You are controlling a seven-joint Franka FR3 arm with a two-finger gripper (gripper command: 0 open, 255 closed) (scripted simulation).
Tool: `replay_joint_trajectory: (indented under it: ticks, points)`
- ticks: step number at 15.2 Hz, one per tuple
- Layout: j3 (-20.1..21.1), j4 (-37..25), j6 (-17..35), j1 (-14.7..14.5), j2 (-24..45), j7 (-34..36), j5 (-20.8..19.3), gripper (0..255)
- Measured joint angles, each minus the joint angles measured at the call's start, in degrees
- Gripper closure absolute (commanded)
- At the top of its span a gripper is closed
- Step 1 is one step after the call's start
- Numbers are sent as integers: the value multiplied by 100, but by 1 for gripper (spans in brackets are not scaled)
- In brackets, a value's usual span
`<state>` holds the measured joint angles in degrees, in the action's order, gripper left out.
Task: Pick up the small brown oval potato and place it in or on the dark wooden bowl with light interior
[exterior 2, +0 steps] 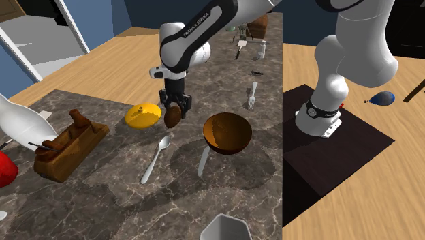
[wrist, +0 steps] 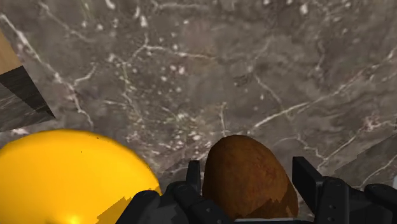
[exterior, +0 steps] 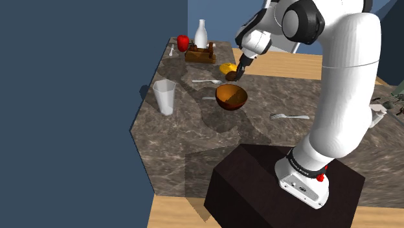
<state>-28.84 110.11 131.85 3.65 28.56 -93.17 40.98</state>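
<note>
Close in: gripper (exterior 2: 174, 108) has the brown oval potato (wrist: 248, 181) btwn its two open fingers (wrist: 193, 175), one on each long side. I'd judge it firm, light-ish, skin matte, so not slippery. But it's rounded, so it could pivot. A mid-body grip across the narrow width looks right.

Yellow rounded thing (wrist: 70, 178) sits just beside it, v. close.

Further out: brown bowl (exterior 2: 228, 148), orange-brown inside, on the grey veined counter (wrist: 254, 76), near the potato but apart.

Hard to make out: potato's end nearest the hand is cut off by the fingers. Pad contact isn't visible.
</note>
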Motion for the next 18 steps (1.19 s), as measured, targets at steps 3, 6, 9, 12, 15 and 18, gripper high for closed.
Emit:
replay_joint_trajectory:
  ticks: [3, 6, 9, 12, 15, 18]
  points:
    - [-77, -35, -138, -55, -141, 135, -143, 255]
    - [-158, -34, -266, -114, -312, 260, -292, 255]
    - [-232, -39, -391, -167, -473, 378, -433, 255]
    - [-296, -88, -535, -216, -614, 510, -572, 255]
    - [-359, -117, -668, -253, -756, 615, -704, 255]
    - [-412, -220, -840, -280, -866, 737, -831, 255]
